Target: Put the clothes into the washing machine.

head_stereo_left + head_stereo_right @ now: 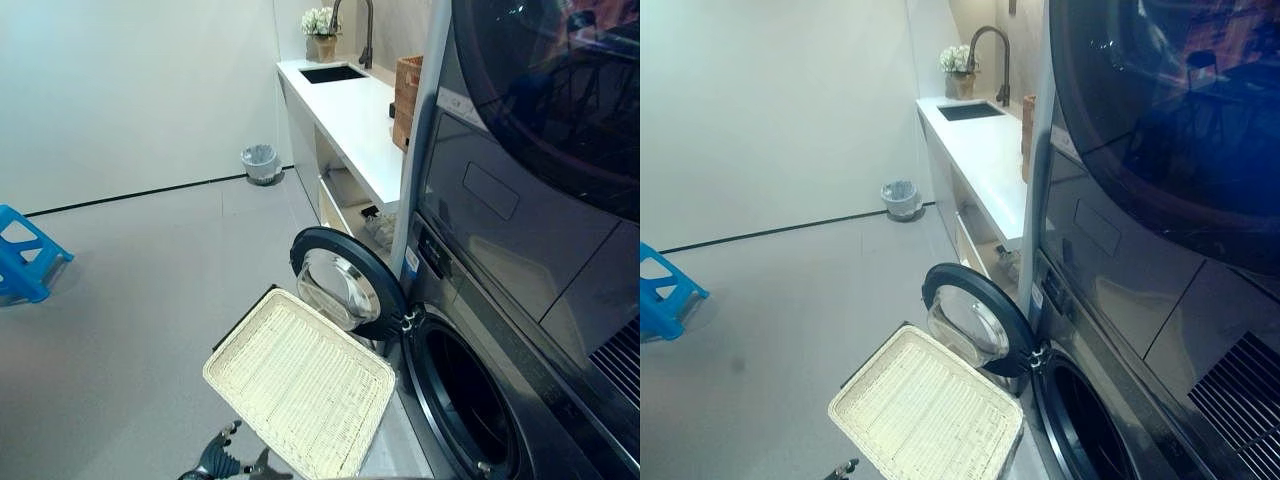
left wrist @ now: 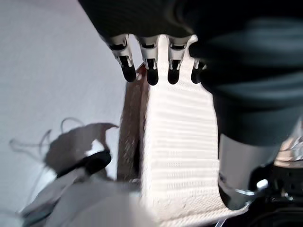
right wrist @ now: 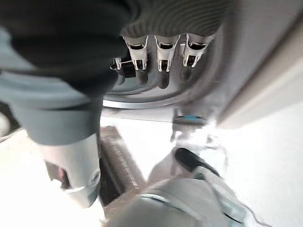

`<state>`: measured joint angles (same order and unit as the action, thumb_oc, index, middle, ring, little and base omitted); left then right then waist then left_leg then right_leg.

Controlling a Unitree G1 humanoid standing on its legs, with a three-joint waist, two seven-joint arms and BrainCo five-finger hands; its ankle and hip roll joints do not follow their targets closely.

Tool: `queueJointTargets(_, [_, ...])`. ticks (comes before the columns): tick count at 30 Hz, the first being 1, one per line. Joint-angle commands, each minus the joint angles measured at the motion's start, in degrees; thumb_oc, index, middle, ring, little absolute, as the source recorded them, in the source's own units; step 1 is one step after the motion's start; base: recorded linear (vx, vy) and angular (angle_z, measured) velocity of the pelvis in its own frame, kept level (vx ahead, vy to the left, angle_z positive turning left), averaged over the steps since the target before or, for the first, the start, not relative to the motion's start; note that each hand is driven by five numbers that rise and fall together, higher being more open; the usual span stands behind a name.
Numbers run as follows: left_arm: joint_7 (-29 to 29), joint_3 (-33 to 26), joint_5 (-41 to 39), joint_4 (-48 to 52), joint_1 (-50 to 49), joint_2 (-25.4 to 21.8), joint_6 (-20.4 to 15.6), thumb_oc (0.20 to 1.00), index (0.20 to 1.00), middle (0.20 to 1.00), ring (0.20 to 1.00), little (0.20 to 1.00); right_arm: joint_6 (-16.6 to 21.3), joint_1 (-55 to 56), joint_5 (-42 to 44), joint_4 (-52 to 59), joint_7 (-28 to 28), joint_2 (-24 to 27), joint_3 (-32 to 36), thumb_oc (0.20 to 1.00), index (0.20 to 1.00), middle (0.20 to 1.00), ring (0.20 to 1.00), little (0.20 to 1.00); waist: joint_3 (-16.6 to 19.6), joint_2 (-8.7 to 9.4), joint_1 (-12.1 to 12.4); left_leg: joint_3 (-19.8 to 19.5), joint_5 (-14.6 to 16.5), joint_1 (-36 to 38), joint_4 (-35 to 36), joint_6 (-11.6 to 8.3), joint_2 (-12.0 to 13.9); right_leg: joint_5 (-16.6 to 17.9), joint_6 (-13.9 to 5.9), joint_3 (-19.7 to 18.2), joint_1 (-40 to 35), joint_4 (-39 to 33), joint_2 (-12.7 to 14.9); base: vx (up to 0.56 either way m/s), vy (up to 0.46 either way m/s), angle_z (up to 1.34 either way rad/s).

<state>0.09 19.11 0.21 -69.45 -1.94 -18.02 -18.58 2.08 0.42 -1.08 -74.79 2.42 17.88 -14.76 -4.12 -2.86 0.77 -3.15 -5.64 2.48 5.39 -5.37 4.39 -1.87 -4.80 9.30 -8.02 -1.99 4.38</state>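
Observation:
A cream woven basket (image 1: 300,385) lies on the floor in front of the washing machine (image 1: 480,330), and its inside shows bare weave. The machine's round door (image 1: 345,283) stands swung open to the left, over the basket's far corner. The dark drum opening (image 1: 465,395) faces the basket. My left hand (image 1: 222,458) hangs at the basket's near corner with its fingers (image 2: 151,66) relaxed just outside its rim, holding nothing. My right hand (image 3: 161,56) is by the machine's front, its fingers loose near the drum's grey rim (image 3: 156,97) and its thumb (image 3: 189,161) apart, with nothing in it.
A second dark drum (image 1: 560,100) is stacked above the washer. Behind it runs a white counter (image 1: 350,110) with a sink, a tap, a flower pot (image 1: 321,30) and a wicker box (image 1: 408,95). A small bin (image 1: 261,163) stands by the wall and a blue stool (image 1: 25,255) at far left.

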Motion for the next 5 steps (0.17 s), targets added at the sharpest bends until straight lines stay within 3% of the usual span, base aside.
queueJointTargets(1, [-3.2,-3.9,-4.4,-2.1,3.8,0.6,3.3,1.0,1.0,1.0,1.0,1.0,-4.8,-3.2,4.0,-2.8,-0.9,-1.8,1.9,1.0,1.0,1.0,1.0,1.0,-1.6,2.48,0.6,4.9,4.9,4.1,-0.4,1.29,-3.4,2.8,-3.05,-2.1,2.3,0.9,2.3,0.06,0.013,-0.02])
queueJointTargets(5, [-4.4,-4.5,-4.6,-2.9,3.5,1.3,5.1,1.0,1.0,1.0,1.0,1.0,-7.0,-3.0,4.7,-4.5,-0.9,-2.3,3.2,1.0,1.0,1.0,1.0,1.0,-0.9,2.34,0.4,5.6,5.3,4.8,-0.4,1.3,-3.1,2.6,-2.84,-2.3,1.6,0.6,2.2,0.05,0.013,-0.01])
